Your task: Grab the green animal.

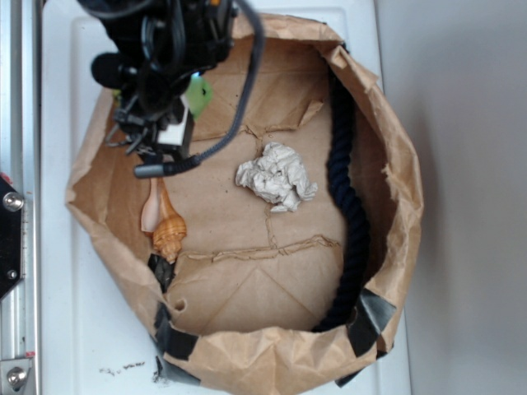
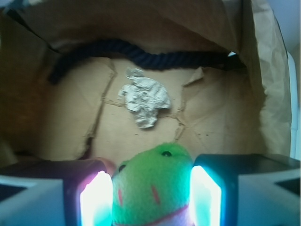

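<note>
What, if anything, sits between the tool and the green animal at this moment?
Nothing visible does. In the wrist view the green animal already sits between the tool's two fingers, which flank it closely on both sides. The paper ball and seashell lie apart from it.

Green animal [image 2: 151, 188] sits between the two lit fingers [image 2: 94, 200] of the gripper [image 2: 149, 200], black eyes up, both pads at its sides. Beyond it, crumpled paper ball [image 2: 143, 100] on the brown paper bag floor [image 2: 70, 122]. Dark blue rope [image 2: 141, 55] along the far wall.
</note>
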### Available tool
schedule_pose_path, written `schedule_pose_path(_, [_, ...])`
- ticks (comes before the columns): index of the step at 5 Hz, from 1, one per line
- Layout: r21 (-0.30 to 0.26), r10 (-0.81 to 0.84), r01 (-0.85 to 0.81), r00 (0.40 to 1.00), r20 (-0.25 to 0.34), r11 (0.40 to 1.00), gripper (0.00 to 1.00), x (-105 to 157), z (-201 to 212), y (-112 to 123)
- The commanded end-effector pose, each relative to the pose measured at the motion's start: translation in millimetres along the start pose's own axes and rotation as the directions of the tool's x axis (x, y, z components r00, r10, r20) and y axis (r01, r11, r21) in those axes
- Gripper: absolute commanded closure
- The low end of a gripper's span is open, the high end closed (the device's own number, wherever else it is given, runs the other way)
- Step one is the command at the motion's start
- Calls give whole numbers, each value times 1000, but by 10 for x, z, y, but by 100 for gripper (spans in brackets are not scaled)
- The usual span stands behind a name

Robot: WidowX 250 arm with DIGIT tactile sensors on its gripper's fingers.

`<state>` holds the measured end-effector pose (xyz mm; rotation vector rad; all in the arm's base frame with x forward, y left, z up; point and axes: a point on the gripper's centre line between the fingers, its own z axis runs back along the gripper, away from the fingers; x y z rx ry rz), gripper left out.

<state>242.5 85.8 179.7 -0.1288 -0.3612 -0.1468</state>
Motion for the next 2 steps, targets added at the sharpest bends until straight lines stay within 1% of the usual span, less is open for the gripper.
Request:
schedule_pose_path(1, [-50,20,-17,998,56,999,100,326,365,-235])
schedule_pose_path(2, [-14,-15,16,997,77,1000,100,338,269,-385])
